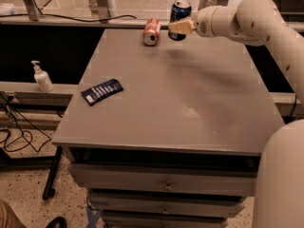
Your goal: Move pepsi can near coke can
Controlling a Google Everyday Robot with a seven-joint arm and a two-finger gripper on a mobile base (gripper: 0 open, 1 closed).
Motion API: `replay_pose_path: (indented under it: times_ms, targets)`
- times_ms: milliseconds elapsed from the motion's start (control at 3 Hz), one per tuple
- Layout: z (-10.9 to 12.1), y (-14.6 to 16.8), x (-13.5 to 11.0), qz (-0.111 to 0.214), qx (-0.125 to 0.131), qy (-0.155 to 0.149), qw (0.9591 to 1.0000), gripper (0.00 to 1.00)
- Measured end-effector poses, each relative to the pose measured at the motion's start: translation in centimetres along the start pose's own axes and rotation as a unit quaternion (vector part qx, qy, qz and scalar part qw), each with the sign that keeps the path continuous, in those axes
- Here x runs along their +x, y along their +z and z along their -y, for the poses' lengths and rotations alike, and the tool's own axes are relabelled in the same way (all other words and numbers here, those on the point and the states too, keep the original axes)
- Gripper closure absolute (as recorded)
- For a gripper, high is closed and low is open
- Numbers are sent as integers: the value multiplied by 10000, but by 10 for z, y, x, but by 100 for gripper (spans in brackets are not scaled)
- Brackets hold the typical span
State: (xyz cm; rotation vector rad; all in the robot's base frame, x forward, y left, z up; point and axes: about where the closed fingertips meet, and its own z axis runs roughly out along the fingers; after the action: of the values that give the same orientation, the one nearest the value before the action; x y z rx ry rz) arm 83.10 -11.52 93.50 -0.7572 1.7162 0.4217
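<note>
The pepsi can is dark blue with a silver top and is upright in my gripper, which is shut on it near the table's far edge. The can seems to hang just above the tabletop. The coke can is red-orange and lies on its side on the grey table, its silver end facing me, just left of the pepsi can and apart from it. My white arm reaches in from the right.
A flat dark blue snack packet lies at the table's left side. A white pump bottle stands on a ledge left of the table. Drawers sit below the tabletop. A rail and posts run behind the far edge.
</note>
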Motion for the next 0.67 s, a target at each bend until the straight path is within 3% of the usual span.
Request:
replay_pose_path:
  times_ms: [667]
  targets:
    - [2,45,19,-310,-349,-337,9983,100]
